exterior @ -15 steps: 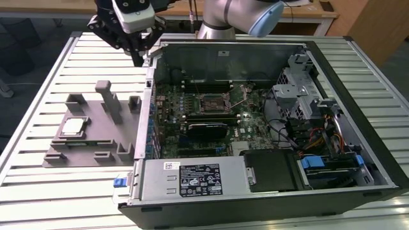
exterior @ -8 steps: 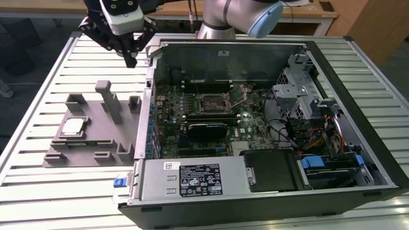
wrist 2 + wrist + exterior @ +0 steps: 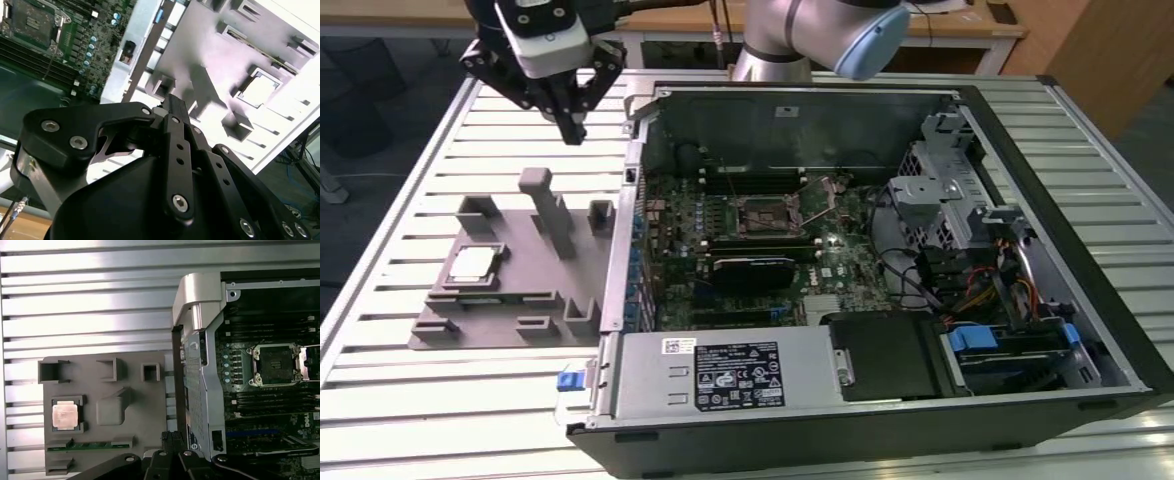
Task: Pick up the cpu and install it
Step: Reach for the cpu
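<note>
Slatted desk [image 3: 403, 170] bears a holder [image 3: 534, 275] with the cpu [image 3: 471, 264]; end effector [image 3: 572, 134] hovers, pressed together; exterior view adds the arm [image 3: 787, 40].

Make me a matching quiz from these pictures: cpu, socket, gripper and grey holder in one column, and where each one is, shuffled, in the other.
1 cpu
2 socket
3 gripper
4 grey holder

A on the slatted table
B in a holder recess
C on the green board inside the case
D in the air, fingers holding nothing

Pairs: 1-B, 2-C, 3-D, 4-A
</note>
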Motion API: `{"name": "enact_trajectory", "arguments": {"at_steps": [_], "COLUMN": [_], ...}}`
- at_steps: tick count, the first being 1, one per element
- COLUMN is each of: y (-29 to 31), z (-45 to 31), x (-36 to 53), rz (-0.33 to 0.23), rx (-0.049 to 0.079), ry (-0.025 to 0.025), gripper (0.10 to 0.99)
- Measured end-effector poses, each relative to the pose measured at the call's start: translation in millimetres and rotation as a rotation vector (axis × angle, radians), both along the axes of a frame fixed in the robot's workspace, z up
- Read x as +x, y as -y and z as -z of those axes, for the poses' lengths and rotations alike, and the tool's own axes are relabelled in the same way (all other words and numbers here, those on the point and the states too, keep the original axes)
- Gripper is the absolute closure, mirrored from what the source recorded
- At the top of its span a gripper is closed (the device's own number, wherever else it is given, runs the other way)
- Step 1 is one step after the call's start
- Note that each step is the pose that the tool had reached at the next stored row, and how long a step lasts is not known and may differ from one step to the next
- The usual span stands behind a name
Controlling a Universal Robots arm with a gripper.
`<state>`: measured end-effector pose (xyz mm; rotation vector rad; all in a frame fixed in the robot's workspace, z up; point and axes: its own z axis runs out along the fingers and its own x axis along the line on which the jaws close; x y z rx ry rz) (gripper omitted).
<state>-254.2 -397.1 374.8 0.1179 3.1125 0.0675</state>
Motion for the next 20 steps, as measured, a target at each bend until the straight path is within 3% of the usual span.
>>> {"name": "enact_trajectory", "arguments": {"at_steps": [12,20], "y": [0.0,0.0], "z": [8.0,17.8], "x": [-29.3,-49.9], "rz": [0.0,0.0], "rx": [0.0,0.0], "ry": [0.0,0.0001], "gripper": [0.98,0.98]}}
